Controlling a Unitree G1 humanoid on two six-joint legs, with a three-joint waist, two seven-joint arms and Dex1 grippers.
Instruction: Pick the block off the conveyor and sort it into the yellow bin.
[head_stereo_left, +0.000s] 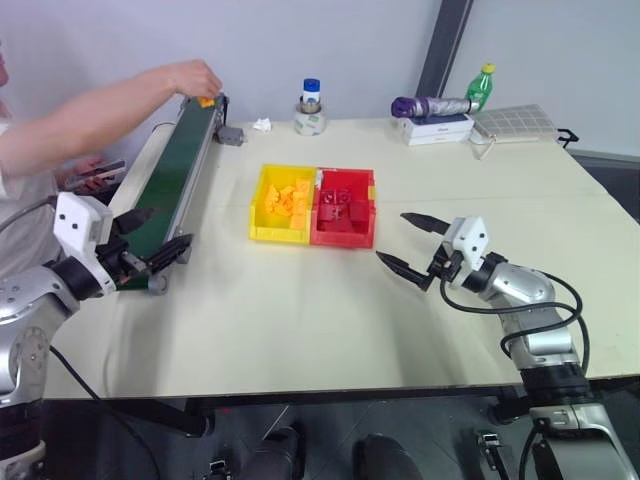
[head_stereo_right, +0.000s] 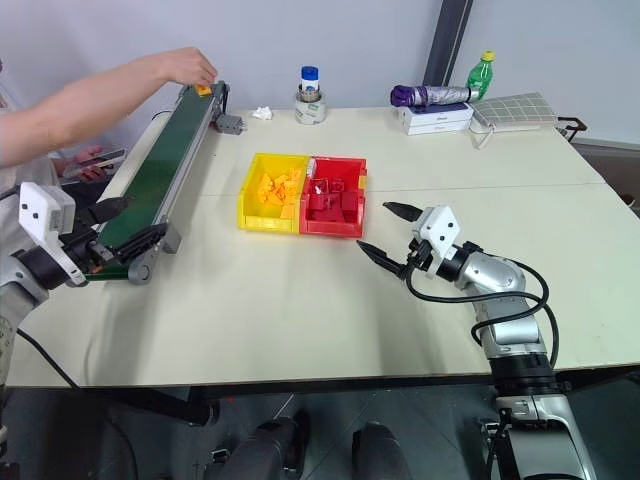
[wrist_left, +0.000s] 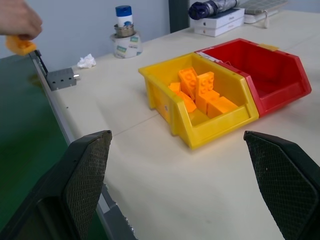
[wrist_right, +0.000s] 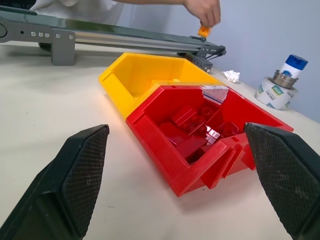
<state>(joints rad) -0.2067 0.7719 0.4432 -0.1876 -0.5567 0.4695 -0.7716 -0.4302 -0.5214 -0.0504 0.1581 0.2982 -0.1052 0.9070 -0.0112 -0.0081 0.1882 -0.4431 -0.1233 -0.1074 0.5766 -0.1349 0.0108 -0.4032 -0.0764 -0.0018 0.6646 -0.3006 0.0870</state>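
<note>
A person's hand (head_stereo_left: 195, 76) holds the small yellow-orange block (head_stereo_left: 206, 101) at the far end of the conveyor (head_stereo_left: 172, 180), whose dark green belt runs along the table's left side. The yellow bin (head_stereo_left: 281, 205) sits mid-table with several orange bricks inside, joined to a red bin (head_stereo_left: 345, 207) on its right. My left gripper (head_stereo_left: 148, 235) stands open at the conveyor's near end, nothing between its fingers. Right of the red bin, my right gripper (head_stereo_left: 412, 244) is open and empty, pointing toward the bins. In the left wrist view the block (wrist_left: 20, 45) is pinched in the person's fingers.
A tape roll with a small bottle (head_stereo_left: 310, 110), a crumpled tissue (head_stereo_left: 262, 125), a white box with a folded purple umbrella (head_stereo_left: 436, 120), a green bottle (head_stereo_left: 481, 86) and a keypad-like device (head_stereo_left: 515, 123) stand along the back edge. The conveyor's grey motor box (head_stereo_left: 231, 135) sits near its far end.
</note>
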